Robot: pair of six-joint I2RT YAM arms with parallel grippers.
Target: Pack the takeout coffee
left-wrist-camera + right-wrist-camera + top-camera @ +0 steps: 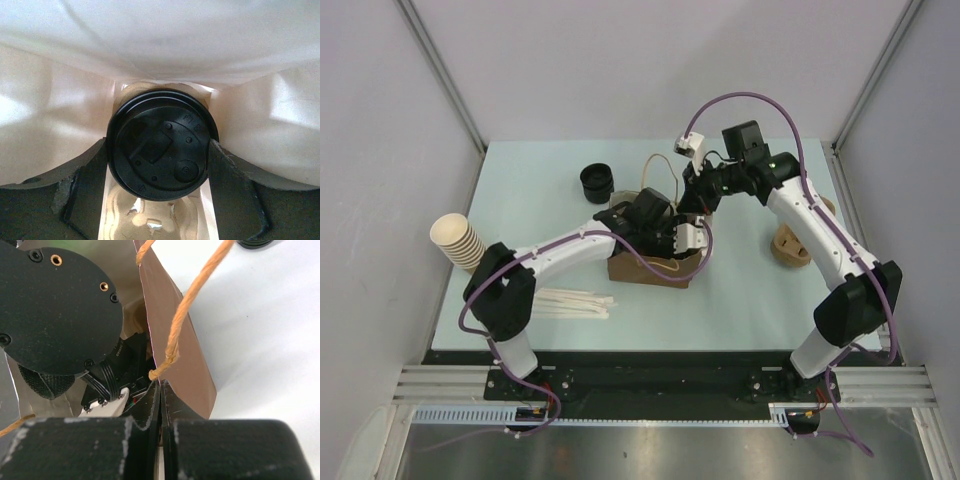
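Gripping the coffee (157,145) inside the bag (172,335) with my left pincer (160,187); right pincer (161,410) clamped on bag rim; release outstanding.

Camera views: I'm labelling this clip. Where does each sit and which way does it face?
Top external: fixed above and behind the arms, looking down on the table; left arm and right arm meet at the paper bag.
Left wrist: looks down into the bag at the black-lidded coffee cup; left gripper fingers flank it.
Right wrist: looks along the right gripper, shut on the bag wall beside the twine handle.
Shared: top external and right wrist both show the left arm inside the bag.
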